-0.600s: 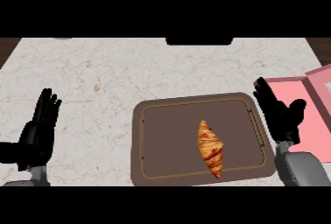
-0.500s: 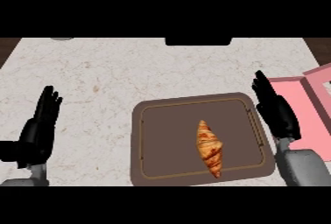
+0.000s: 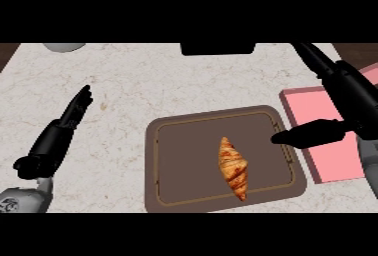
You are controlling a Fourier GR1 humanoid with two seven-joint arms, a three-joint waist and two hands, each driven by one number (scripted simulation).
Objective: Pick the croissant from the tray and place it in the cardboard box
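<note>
Status: nothing of the task is complete. Your croissant (image 3: pixel 233 168) lies untouched on the brown tray (image 3: pixel 171 170), slightly toward 4 o'clock from the tray's centre, its long axis running roughly 12 to 6 o'clock. No hand is in contact with it.

Your right hand (image 3: pixel 347 95) is over the tray's 3 o'clock rim, fingers stretched toward 11 o'clock and thumb jutting toward 9 o'clock above the tray edge; it is spread and holds nothing. I judge this the approach stage. Your left hand (image 3: pixel 63 127) sits well apart at 9 o'clock of the tray, fingers straight, resting, carrying nothing.

Remaining: the descent onto the croissant, the grasp, the lift, the transfer and the release.

The container at 3 o'clock, just beside the tray, shows as a pink box (image 3: pixel 332 150) rather than plain cardboard; much of it is hidden behind your right forearm.

Surface: a pale speckled stone counter (image 3: pixel 148 85). At its 12 o'clock edge stands a dark object (image 3: pixel 218 48), and at 11 o'clock a pale rounded item (image 3: pixel 65 46), both cut off.
</note>
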